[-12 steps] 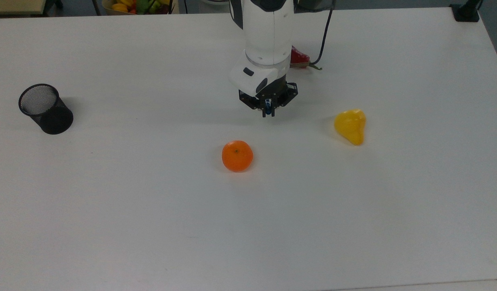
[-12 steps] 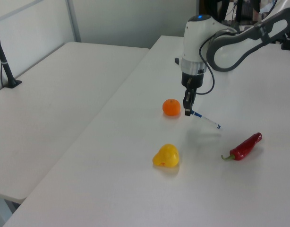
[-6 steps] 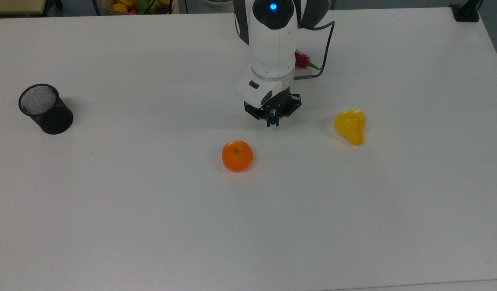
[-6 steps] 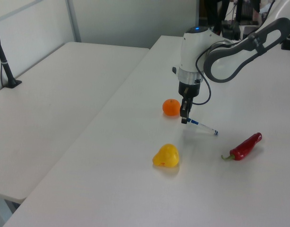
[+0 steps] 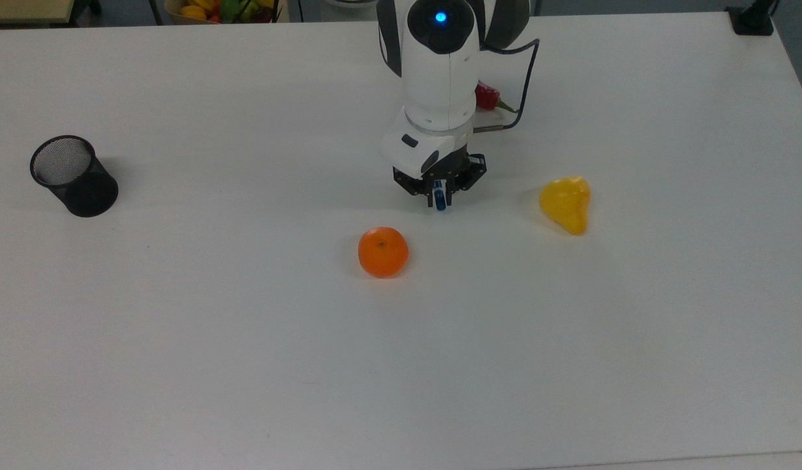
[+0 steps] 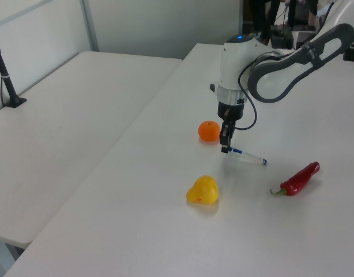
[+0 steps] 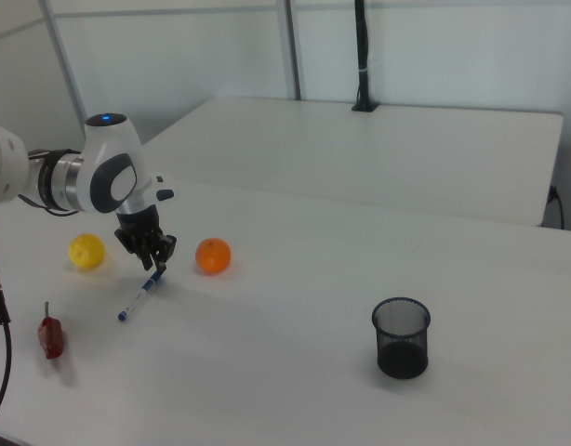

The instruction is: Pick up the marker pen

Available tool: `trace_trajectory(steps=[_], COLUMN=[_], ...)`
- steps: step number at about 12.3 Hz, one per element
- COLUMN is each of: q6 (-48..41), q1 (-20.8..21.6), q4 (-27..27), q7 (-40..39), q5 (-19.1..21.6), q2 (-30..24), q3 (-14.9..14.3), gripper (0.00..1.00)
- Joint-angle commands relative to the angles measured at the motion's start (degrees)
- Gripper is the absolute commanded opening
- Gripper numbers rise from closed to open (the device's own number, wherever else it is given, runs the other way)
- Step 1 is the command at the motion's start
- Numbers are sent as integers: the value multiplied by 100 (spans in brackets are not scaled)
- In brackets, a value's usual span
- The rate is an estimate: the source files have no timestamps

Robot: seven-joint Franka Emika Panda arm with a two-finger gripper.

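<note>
Left view, hand (image 6: 225, 146) releasing marker pen (image 6: 247, 156) at cap end

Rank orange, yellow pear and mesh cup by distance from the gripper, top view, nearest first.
From the gripper in the top view:
1. Orange: just below it, toward the top view's left.
2. Yellow pear: off to the top view's right, about level with it.
3. Black mesh cup: far out by the top view's left edge of the table.
</note>
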Motion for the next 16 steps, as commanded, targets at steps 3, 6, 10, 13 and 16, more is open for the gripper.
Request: trace_trajectory(steps=[3, 6, 10, 13, 16], q6=[110, -126, -1461, -2296, -3139], q1=[-4, -56, -275, -644, -987], q4=[-29, -20, -11, -11, 85], q7=[59, 60, 68, 68, 59], q5=[75, 75, 110, 417, 435], q2=[-34, -322, -1254, -1983, -2589], q3=[-27, -27, -27, -27, -27], gripper=[100, 100, 100, 100, 100])
